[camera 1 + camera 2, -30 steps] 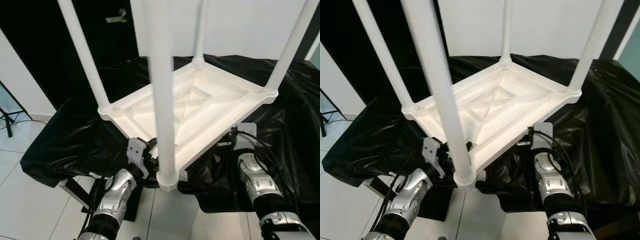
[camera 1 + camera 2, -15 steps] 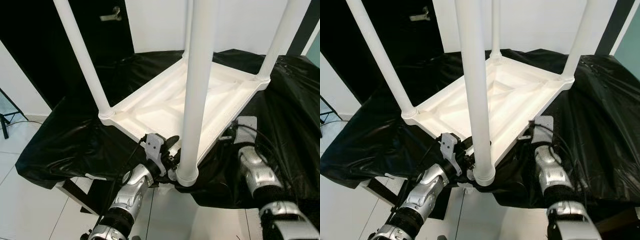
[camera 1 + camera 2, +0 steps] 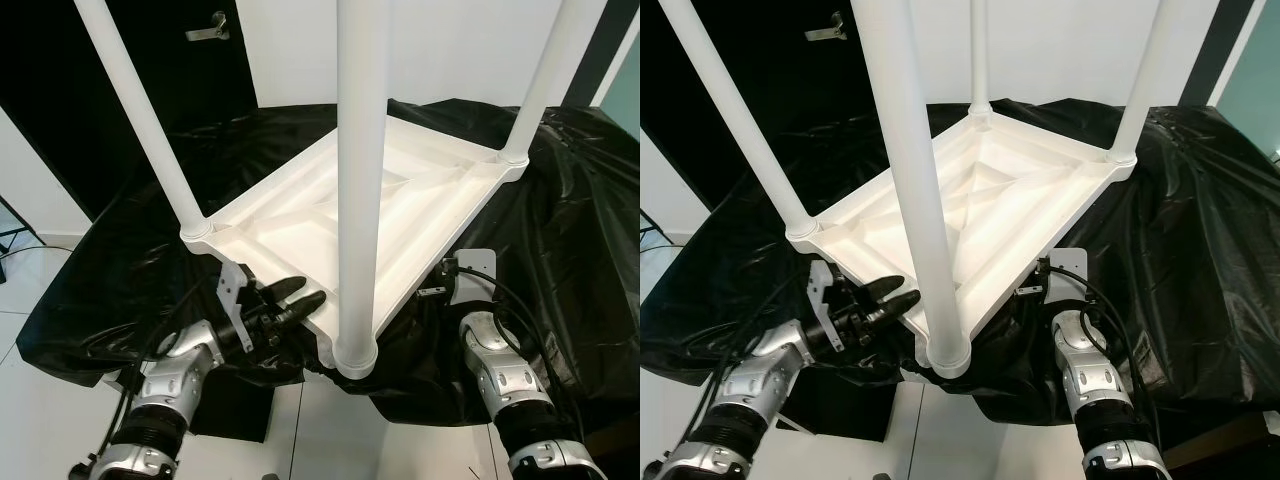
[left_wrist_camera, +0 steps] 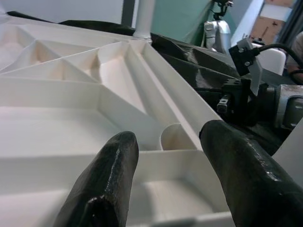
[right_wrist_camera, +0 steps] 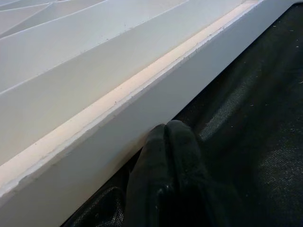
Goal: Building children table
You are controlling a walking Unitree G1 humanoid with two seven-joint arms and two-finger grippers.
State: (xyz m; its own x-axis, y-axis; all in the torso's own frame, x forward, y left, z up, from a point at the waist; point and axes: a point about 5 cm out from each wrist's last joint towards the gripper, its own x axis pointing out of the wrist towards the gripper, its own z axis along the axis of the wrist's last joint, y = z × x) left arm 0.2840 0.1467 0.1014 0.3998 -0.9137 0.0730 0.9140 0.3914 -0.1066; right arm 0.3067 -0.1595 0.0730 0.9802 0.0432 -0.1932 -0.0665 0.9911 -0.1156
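The white children table (image 3: 400, 200) lies upside down on a black-covered surface, its ribbed underside up and its legs pointing up. The near leg (image 3: 360, 180) rises from the corner closest to me. My left gripper (image 3: 305, 295) is open at the near left rim, just left of that leg's base. In the left wrist view its fingers (image 4: 113, 161) stand apart before the ribbed underside (image 4: 71, 94), with nothing between them. My right arm (image 3: 495, 360) reaches to the outer side of the near right rim. In the right wrist view the right gripper (image 5: 166, 131) is shut, tips against the rim's outer wall (image 5: 109, 127).
Black plastic sheeting (image 3: 130, 270) drapes the support and hangs over its near edge. A dark door with a handle (image 3: 205, 25) stands behind on the left. White tiled floor (image 3: 40, 400) lies at the lower left. The upright legs (image 3: 140, 120) cross the space above the table.
The whole view has shifted, so the camera moved. My left gripper has drawn back leftward from the near leg's base, and its fingers now show apart. The right arm stays beside the rim.
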